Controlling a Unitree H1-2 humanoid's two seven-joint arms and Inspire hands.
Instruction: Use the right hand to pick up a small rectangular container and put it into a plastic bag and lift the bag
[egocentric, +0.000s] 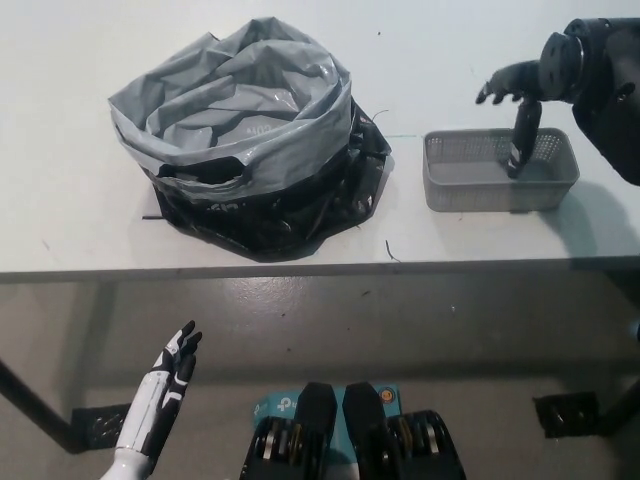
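Note:
A small grey mesh rectangular container (497, 172) stands on the white table (70, 220) at the right. A grey and black plastic bag (245, 135), its mouth open upward, sits at the table's middle left. My black right hand (524, 98) hovers over the container's right half, open, with one finger reaching down inside the container and the others spread above its far rim. It holds nothing. My white left hand (168, 372) rests low at the lower left, below the table edge, fingers apart.
The table's front edge (300, 270) runs across the middle of the picture, with grey floor beneath. A bare strip of table lies between the bag and the container.

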